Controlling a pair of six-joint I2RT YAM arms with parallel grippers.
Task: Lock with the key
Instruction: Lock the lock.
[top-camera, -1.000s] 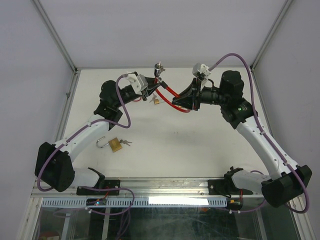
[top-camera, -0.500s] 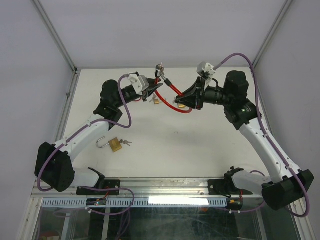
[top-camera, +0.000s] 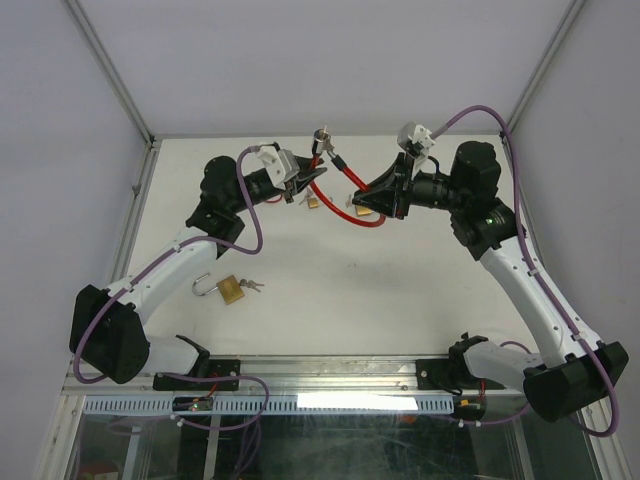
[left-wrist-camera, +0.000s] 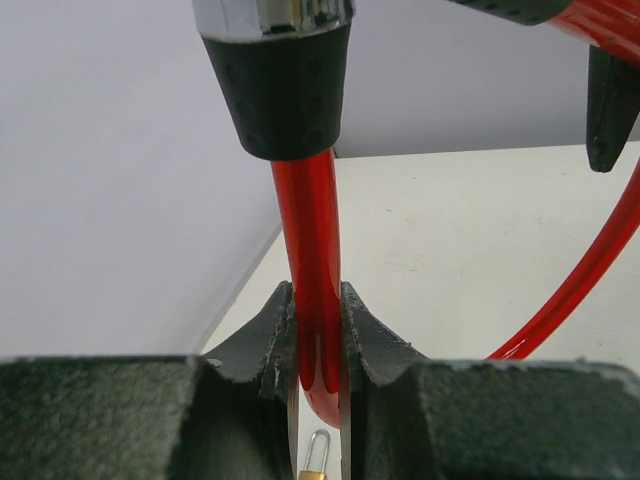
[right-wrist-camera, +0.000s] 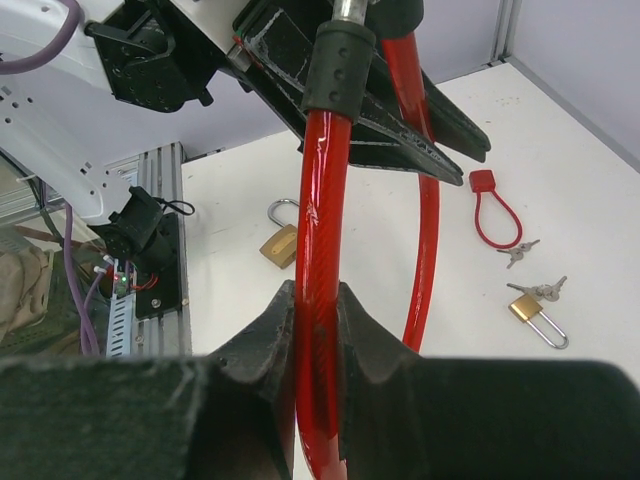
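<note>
A red cable lock (top-camera: 345, 180) hangs in the air between both arms above the far side of the table. My left gripper (top-camera: 312, 183) is shut on the cable (left-wrist-camera: 312, 250) just below its black sleeve and chrome head (left-wrist-camera: 280, 70). My right gripper (top-camera: 362, 202) is shut on another stretch of the same cable (right-wrist-camera: 318, 250). The lock head (top-camera: 322, 135) sticks up behind the left fingers. Small keys (right-wrist-camera: 520, 252) on a red loop lie on the table, and more keys (top-camera: 252, 286) lie beside a brass padlock (top-camera: 231, 291). I cannot tell which key fits.
An open brass padlock (right-wrist-camera: 280, 240) lies on the near left of the white table (top-camera: 330, 300). A small brass padlock (top-camera: 313, 201) with keys (right-wrist-camera: 545, 290) lies under the cable. The enclosure's walls stand close behind and at both sides.
The right wrist has drawn a little to the right and up, pulling the cable straighter between the grippers. The left arm has hardly moved. Both grips stay the same.
</note>
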